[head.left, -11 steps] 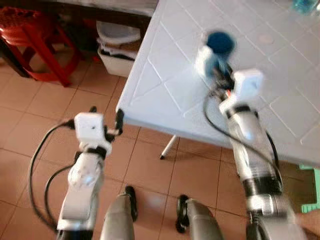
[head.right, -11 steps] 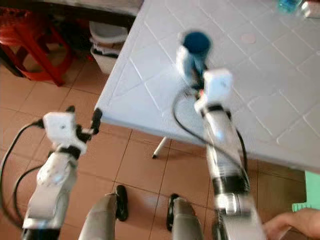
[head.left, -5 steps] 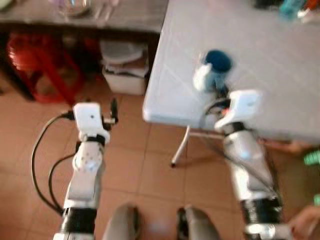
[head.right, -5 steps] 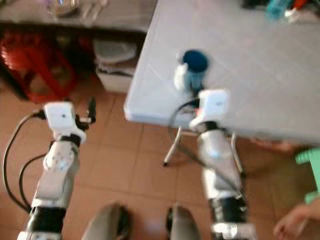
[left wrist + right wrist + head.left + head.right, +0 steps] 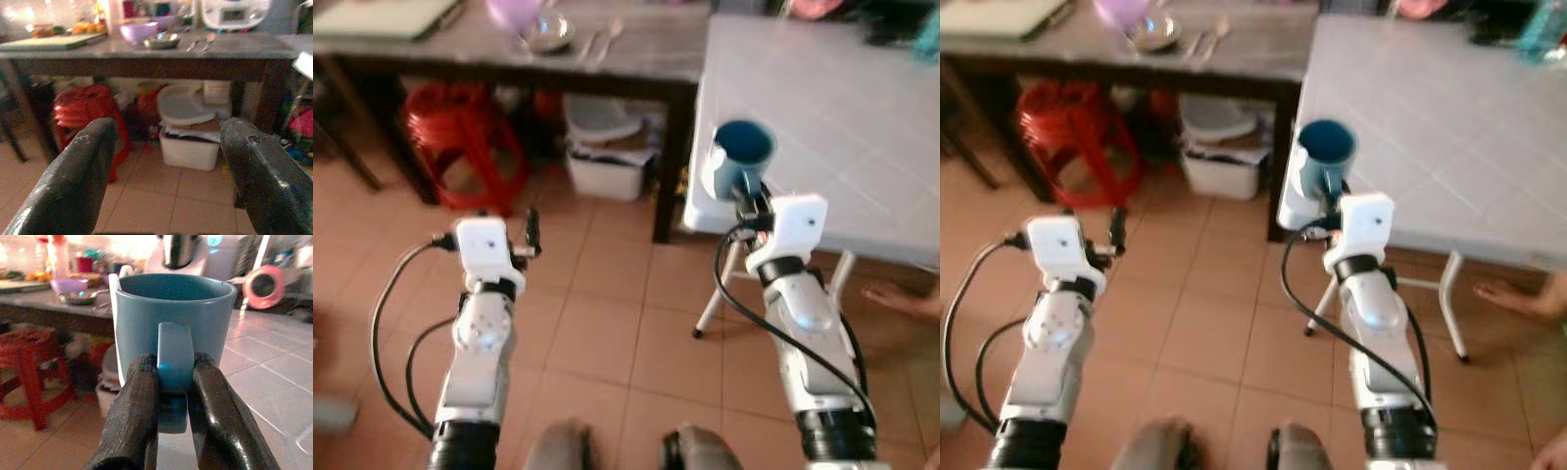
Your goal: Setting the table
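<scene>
Tiled floor [image 5: 607,323] seen below; dark surface [image 5: 636,54] with purple bowl [image 5: 514,12] behind, white surface [image 5: 842,117] alongside. Blue mug [image 5: 742,155] held upright by handle, clamped in right end effector [image 5: 171,396], over white surface's near corner. Left end effector [image 5: 166,171] spread wide, nothing gripped, above floor.

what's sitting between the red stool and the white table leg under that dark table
A white bin with a white lid resting on top stands between the red stool and the dark table's leg, seen in the left eye and left wrist views.
</scene>
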